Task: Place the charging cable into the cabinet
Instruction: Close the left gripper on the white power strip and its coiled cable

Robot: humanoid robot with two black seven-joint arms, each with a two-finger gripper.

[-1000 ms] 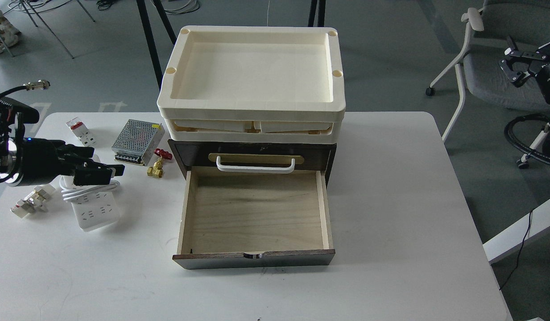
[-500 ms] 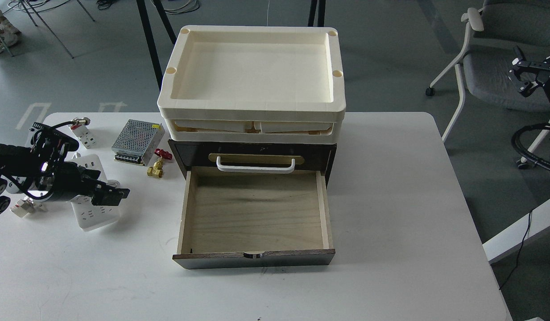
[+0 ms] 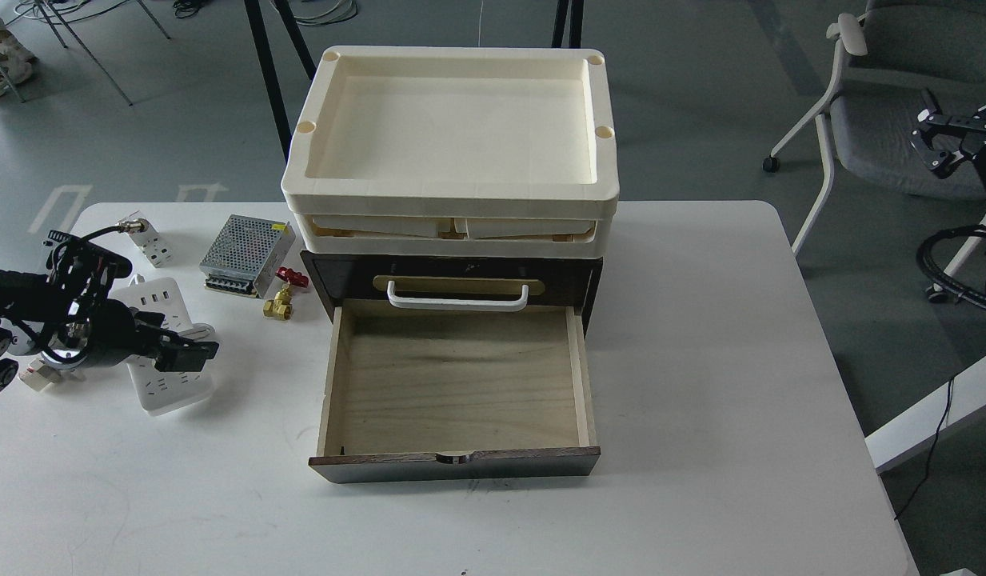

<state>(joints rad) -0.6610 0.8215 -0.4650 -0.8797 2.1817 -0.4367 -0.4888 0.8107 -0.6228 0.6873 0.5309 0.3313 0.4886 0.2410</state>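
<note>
The charging cable (image 3: 171, 390) is a white power strip with its cord looped around it, lying on the table's left side. My left gripper (image 3: 187, 352) comes in from the left and hovers low over the strip's middle, hiding that part. Its dark fingers cannot be told apart. The dark brown cabinet (image 3: 341, 276) stands mid-table with its white handle (image 3: 458, 302). Its pale-wood drawer (image 3: 461, 384) is pulled out toward me and empty. My right gripper (image 3: 940, 140) is raised far right, off the table, with its fingers spread and empty.
Two cream trays (image 3: 453, 192) are stacked on the cabinet. A perforated metal power supply box (image 3: 247, 254), a brass valve with a red handle (image 3: 282, 296), a white-and-red breaker (image 3: 151, 244) and a small white part (image 3: 41, 374) lie near the strip. An office chair (image 3: 884, 120) stands at the right.
My left gripper has dropped from above the strip's far end to low over its middle, then drawn slightly left. My right gripper has drifted a little to the right.
</note>
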